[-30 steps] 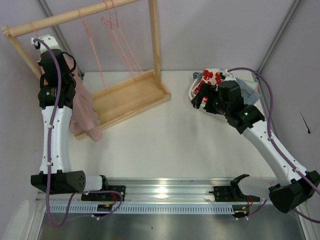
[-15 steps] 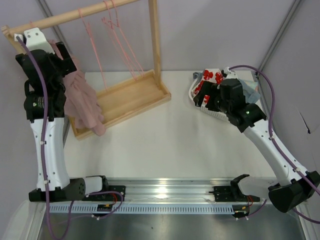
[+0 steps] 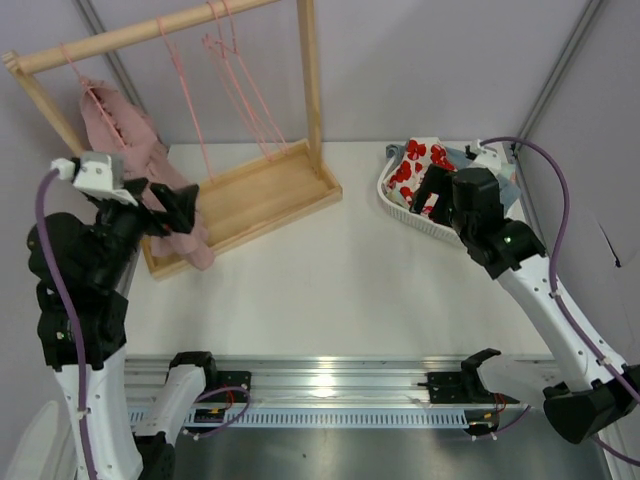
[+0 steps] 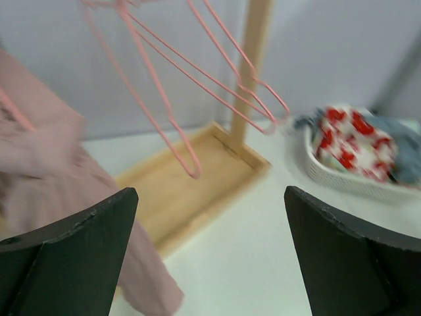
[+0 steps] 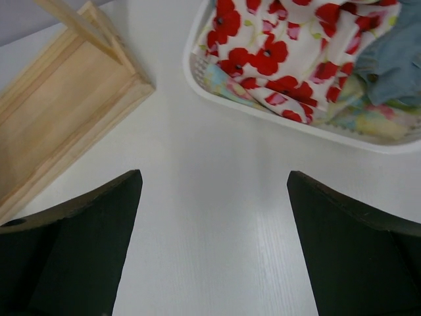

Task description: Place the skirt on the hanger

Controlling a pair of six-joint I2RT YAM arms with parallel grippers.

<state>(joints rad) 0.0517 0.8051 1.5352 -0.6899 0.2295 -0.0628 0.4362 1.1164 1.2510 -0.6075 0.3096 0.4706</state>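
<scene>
Hanging upper left of top view, skirt [image 3: 145, 175] sat on hanger [image 3: 75, 65] | L gripper [image 4: 210, 191] was wide, empty | R gripper [image 5: 214, 174] wide, empty (by basket [image 3: 400, 205]) | tip: keep L arm off cloth, no snag.

White counter [image 3: 330, 285] in view now. Over on the far left, a wooden rack base [image 3: 262, 192], a shallow tray sitting at a slant. Across on the far right, a white basket [image 3: 410, 221] heaped with clothes [image 3: 415, 165], well apart from the rack base.
</scene>
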